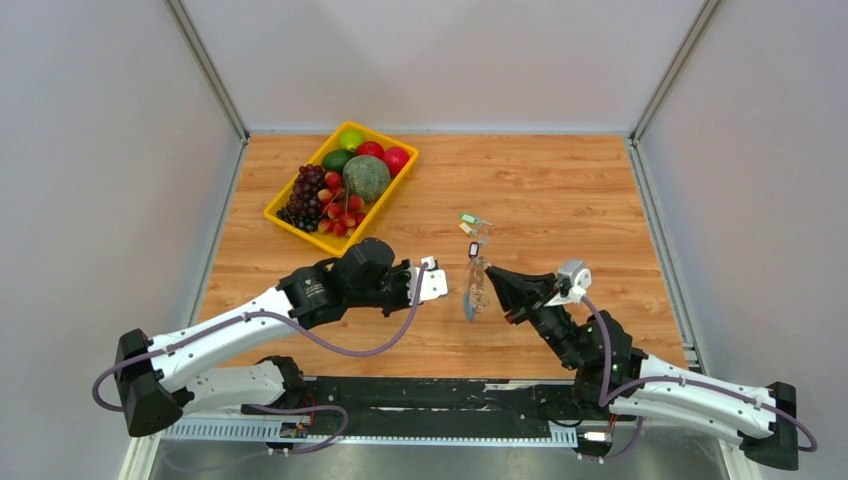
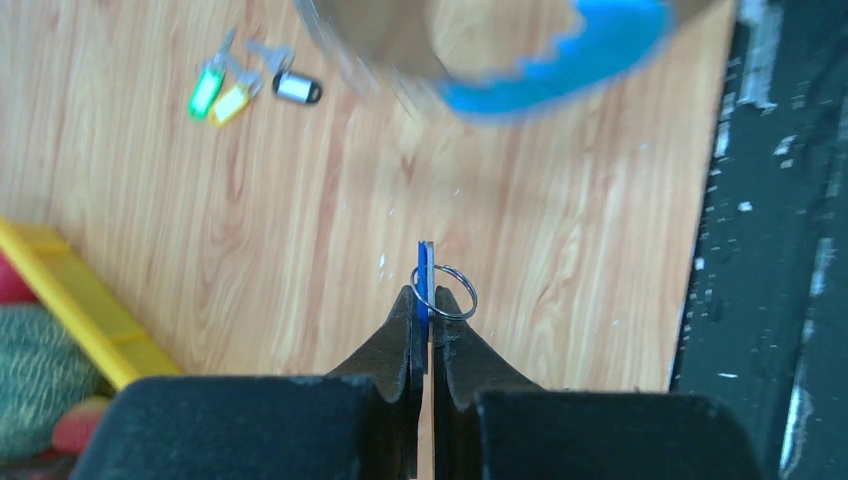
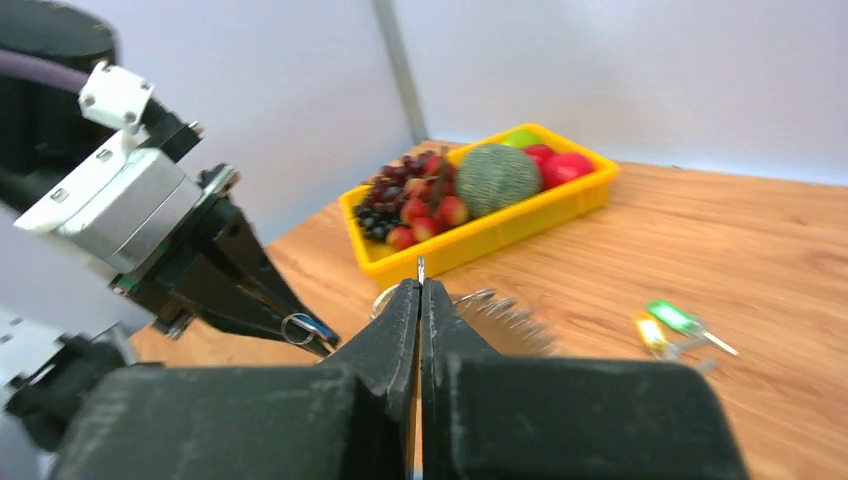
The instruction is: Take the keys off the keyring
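Evidently pinched the blue key tag edge-on in the left gripper, jaws pressed fully together on it. Carried a small split ring on that tag, touching the right-hand fingertip. Clenched the right gripper as well, jaws flat against each other, with a thin sliver of metal nipped at the very tips and the fringed edge of the keyring directly beyond them. Hung the keyring from those right tips in the top view, between the two grippers, just beside the right one and apart from the tag.

Registered in the left wrist view alone: the tag's thin edge and the ring's full circle, with the keyring only a blur ahead of the tips, its blue section to the right. Also caught there, ahead and left of the left tips and well apart from them, close together on the wooden tabletop: green-tagged key, yellow-tagged key, black-tagged key.

Registered in the right wrist view alone: the left gripper from outside, just left of the right tips, with ring and blue tag at its point, and a yellow tray of fruit farther ahead. Could not tell from that view which part of the keyring sat between the jaws.
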`<state>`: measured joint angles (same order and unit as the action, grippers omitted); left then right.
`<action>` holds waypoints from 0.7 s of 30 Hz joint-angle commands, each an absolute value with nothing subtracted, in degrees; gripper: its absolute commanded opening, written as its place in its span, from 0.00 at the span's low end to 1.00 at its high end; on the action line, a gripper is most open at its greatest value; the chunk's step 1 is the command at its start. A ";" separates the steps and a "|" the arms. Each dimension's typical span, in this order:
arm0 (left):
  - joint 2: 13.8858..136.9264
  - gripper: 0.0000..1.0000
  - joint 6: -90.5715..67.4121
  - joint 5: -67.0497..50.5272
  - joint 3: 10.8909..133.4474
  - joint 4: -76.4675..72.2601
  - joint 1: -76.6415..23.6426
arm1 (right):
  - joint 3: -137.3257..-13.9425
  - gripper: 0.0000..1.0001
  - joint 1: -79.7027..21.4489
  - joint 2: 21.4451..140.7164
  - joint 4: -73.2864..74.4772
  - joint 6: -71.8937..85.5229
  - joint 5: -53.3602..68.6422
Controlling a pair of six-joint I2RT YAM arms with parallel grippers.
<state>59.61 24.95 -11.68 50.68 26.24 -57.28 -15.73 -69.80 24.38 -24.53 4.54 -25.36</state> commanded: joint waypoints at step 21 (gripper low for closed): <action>83.64 0.00 -9.92 -6.56 61.97 19.69 -47.35 | -29.94 0.00 -42.74 38.18 5.04 7.04 -20.98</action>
<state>79.83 0.08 -1.21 59.33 26.61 -50.41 -22.33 -54.70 34.79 -0.01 2.13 -36.45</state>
